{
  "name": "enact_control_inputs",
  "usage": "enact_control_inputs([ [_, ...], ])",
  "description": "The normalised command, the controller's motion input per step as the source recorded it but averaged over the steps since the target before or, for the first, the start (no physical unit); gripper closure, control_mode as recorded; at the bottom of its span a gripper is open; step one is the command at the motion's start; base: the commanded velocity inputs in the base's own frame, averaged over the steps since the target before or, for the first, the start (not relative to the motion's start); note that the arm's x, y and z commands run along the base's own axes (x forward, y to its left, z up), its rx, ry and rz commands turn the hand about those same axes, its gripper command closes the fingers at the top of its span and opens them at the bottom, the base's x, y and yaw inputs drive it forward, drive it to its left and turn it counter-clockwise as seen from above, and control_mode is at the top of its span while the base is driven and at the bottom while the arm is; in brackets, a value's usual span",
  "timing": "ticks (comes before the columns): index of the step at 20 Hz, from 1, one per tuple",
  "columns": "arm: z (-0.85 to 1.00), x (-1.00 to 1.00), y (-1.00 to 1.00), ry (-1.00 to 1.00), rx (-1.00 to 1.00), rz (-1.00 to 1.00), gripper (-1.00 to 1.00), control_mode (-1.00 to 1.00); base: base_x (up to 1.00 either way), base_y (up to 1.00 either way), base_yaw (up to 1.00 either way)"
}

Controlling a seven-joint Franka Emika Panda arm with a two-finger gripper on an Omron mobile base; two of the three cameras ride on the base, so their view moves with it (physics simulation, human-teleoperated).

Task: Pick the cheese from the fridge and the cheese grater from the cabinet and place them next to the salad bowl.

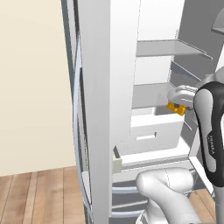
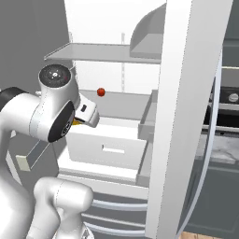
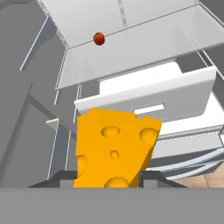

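The cheese (image 3: 114,151), a yellow-orange wedge with holes, sits between my gripper's (image 3: 109,180) two fingertips, and the gripper is shut on it. From the left base view the cheese (image 1: 176,108) hangs under the gripper (image 1: 179,103), just in front of the open fridge's (image 1: 98,109) white interior. In the right base view, a sliver of the cheese (image 2: 76,122) peeks from behind my arm. The cheese grater, the cabinet and the salad bowl are out of view.
A small red ball (image 3: 99,38) lies on a glass shelf (image 2: 107,52) inside. A white drawer (image 3: 148,96) stands pulled out below the cheese. The open fridge door (image 2: 184,116) rises on the right, with a stove front (image 2: 228,98) beyond it.
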Motion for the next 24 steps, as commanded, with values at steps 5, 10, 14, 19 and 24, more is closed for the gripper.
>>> enact_control_inputs([
  [5, 0.00, 0.00, 0.00, 0.00, 0.00, 0.00, 1.00, 1.00, -0.01, 0.00, 0.00],
  [10, 0.00, 0.00, 0.00, 0.00, 0.00, 0.00, 1.00, 1.00, -0.24, 0.00, 0.00],
  [14, 0.00, 0.00, 0.00, 0.00, 0.00, 0.00, 1.00, 1.00, -0.55, 0.00, 0.00],
  [19, 0.00, 0.00, 0.00, 0.00, 0.00, 0.00, 1.00, 1.00, -0.58, 0.00, 0.00],
  [24, 0.00, 0.00, 0.00, 0.00, 0.00, 0.00, 1.00, 1.00, -0.63, 0.00, 0.00],
])
